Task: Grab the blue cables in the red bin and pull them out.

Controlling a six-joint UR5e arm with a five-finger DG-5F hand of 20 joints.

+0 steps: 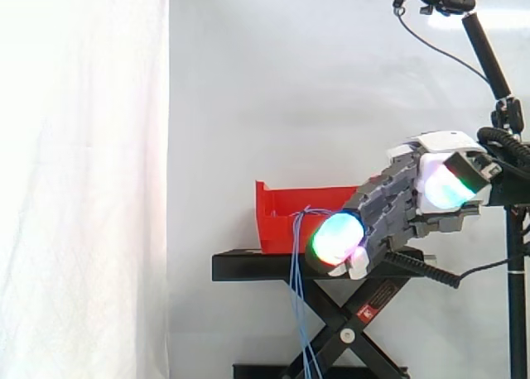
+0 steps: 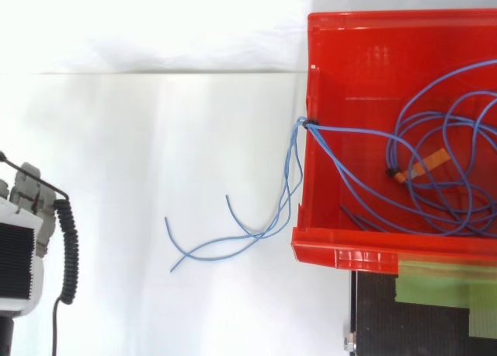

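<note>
Although the side view sets one glowing fingertip pad (image 1: 335, 237) just right of the hanging strands, the top view puts the hand (image 1: 396, 199) at the far left edge, well apart from the red bin (image 2: 349, 53) on the right. The closeness is therefore probably only apparent, not real. Its fingers reach out nearly straight, slanting down to the left in the side view, loosely spread and holding nothing that I can make out.

Most of the blue cables (image 2: 443, 154) lie coiled inside the bin. A few strands cross its left wall, drop over the edge and hang almost straight down past the black stand (image 1: 248, 267), their loose ends trailing left toward the hand. So the reachable length lies between the fingers and the bin, with its long axis running vertical. A grasp would likely have to close across it from the side, then pull away from the bin.

An orange tag (image 2: 425, 162) sits on the cables inside the bin. Strips of green tape (image 2: 439, 282) lie along the bin's near edge, and a red label (image 1: 377, 300) is stuck on the stand's crossed leg. Any print on them is too small to read.
</note>
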